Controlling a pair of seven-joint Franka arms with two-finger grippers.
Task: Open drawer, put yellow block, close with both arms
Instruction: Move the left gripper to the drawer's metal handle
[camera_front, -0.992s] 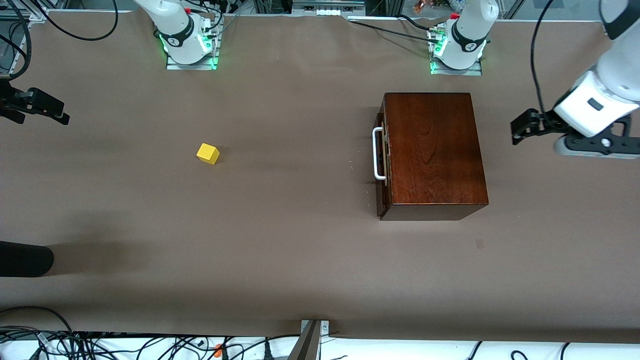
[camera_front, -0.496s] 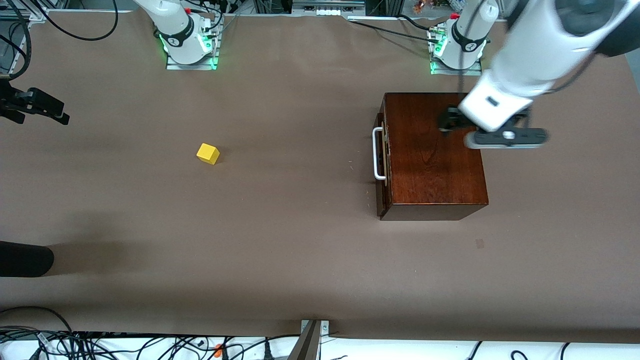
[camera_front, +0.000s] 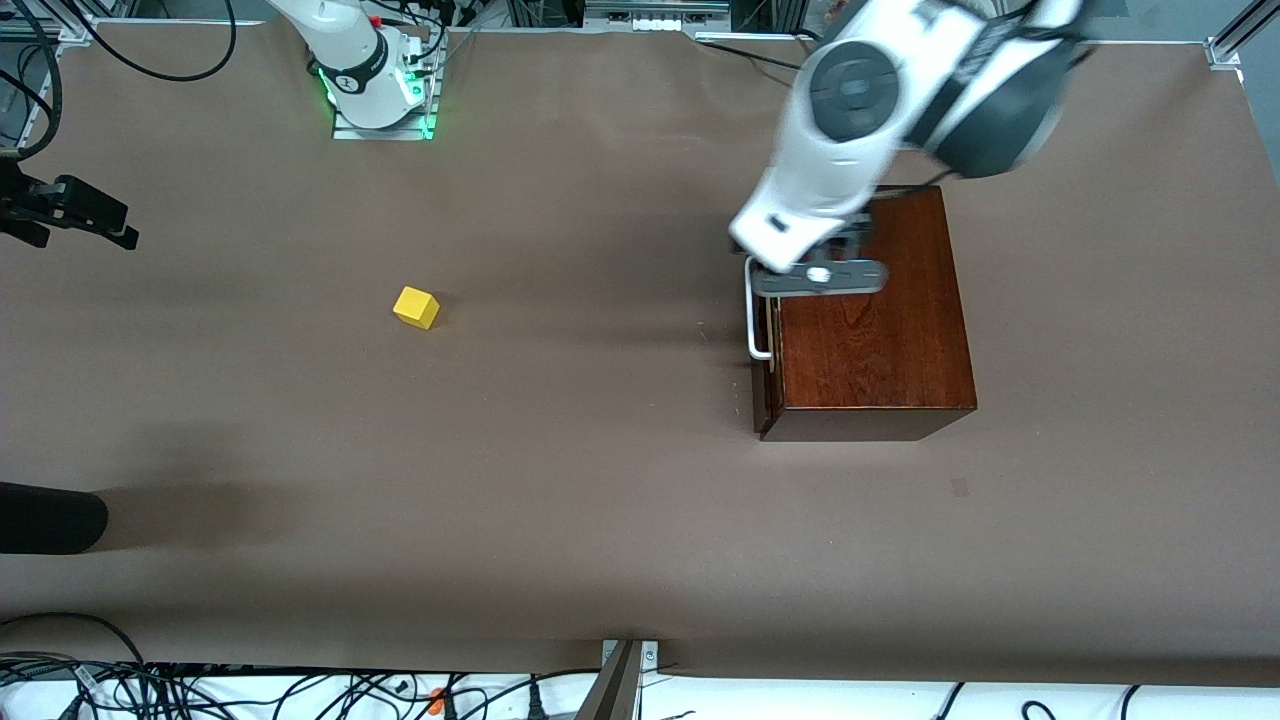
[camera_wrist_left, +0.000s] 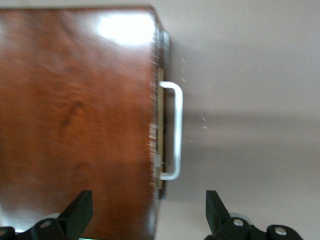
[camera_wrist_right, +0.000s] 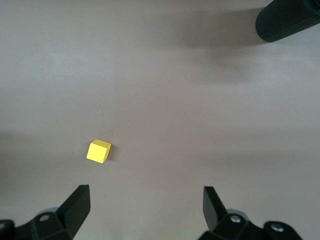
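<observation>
The drawer was shut in its box toward the table's left-arm end. The left gripper — wide open, empty — was held over the handle, whose long axis ran between its fingers. The right gripper waited, open, well away from the yellow block.

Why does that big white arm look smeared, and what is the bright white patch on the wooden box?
Front view: the left arm is smeared by motion blur, while the yellow block stays crisp. Left wrist view: the patch is glare from overhead light on the glossy box; the wood grain and white handle are also slightly blurred. Right wrist view: sharp, soft shadows only.
</observation>
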